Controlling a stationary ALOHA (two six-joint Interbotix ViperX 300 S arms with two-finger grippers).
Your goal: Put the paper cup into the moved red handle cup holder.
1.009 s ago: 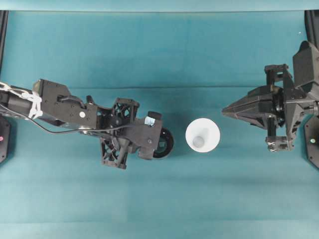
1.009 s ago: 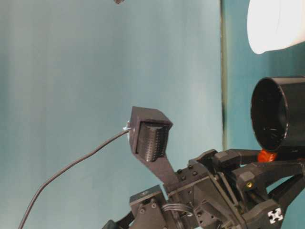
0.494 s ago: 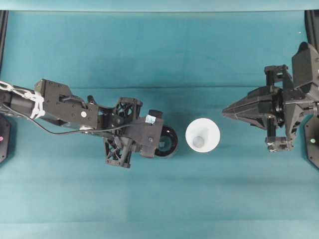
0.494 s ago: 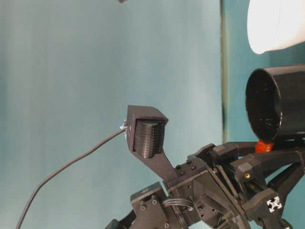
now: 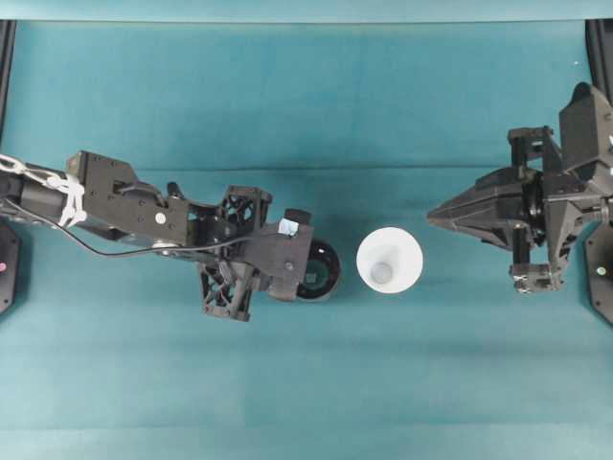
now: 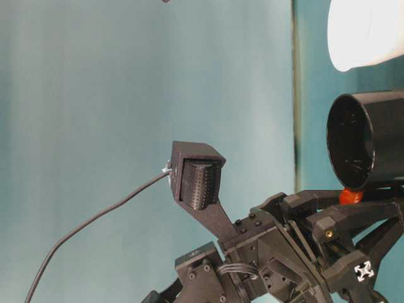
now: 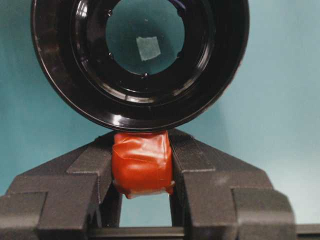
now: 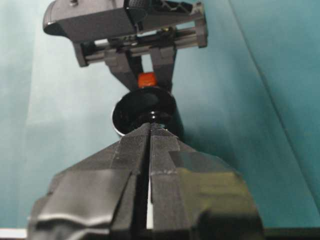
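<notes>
The black cup holder (image 5: 324, 270) sits left of centre, its red handle (image 7: 142, 162) pinched between the fingers of my left gripper (image 5: 305, 275). In the left wrist view I look down through the holder (image 7: 140, 60) to the teal cloth. The white paper cup (image 5: 390, 260) stands upright just right of the holder, apart from it and untouched. My right gripper (image 5: 431, 217) hovers shut and empty to the cup's right, pointing left. The right wrist view shows its closed fingertips (image 8: 150, 129) in front of the holder (image 8: 145, 112). At table level the cup (image 6: 363, 31) and the holder (image 6: 369, 142) stand side by side.
A teal cloth (image 5: 306, 96) covers the whole table. Black frame posts stand at the far left edge (image 5: 6, 57) and the far right edge (image 5: 601, 48). A cable (image 6: 95, 221) trails from the left arm's wrist camera.
My left gripper has shifted the holder slightly to the right, toward the paper cup, still gripping the red handle. The cup and the right arm have stayed put.
</notes>
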